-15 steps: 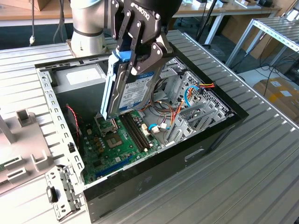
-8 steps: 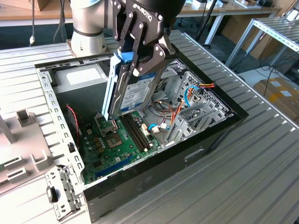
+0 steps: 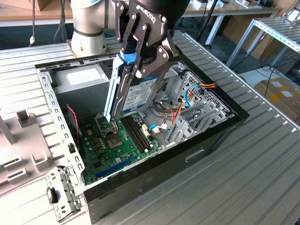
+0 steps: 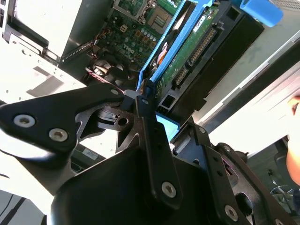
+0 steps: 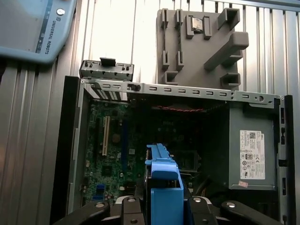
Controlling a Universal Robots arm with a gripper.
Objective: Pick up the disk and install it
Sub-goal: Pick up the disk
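The claw [image 3: 141, 60], upper middle of the exterior view, pinches the disk [image 3: 136, 96] by its top end. The disk hangs on edge over the open case [image 3: 154, 173], its low corner near the motherboard [image 3: 110, 143]. A slip would likely strike that board. Cables [image 3: 187, 93] crowding the drive cage [image 3: 199, 115] at centre right could snag; there is more room toward the left.

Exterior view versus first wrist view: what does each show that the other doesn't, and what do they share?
Exterior view: the disk's labelled face, held on edge above the motherboard by the gripper, plus the drive cage with its cables. First wrist view: a small square chip seated on the grey fixture beyond the case. Both: the open case, motherboard, power supply and the disk's blue carrier.
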